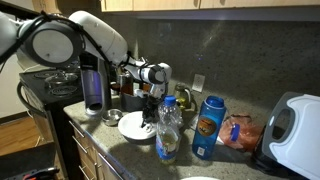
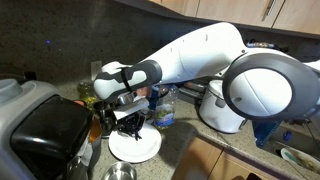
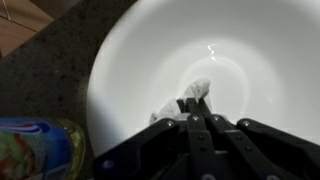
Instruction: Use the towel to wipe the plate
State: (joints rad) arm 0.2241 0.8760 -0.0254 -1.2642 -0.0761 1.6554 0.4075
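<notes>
My gripper covers most of the towel in the wrist view; only a white scrap shows past it. There the plate runs off the top and right, and a printed container at lower left is blurred and cut off. In an exterior view a bottle near the front edge of the counter hides part of the plate. In both exterior views the towel is too small to tell.

Plate surface: we see bare white plate open all around the gripper, which is clamped on the towel.
Rim, one side: the water bottle crowds it, with the blue canister just beyond.
Opposite side: the coffee machine blocks us.
Toaster: near the plate.
Counter: we find a bare strip beside the rim.
</notes>
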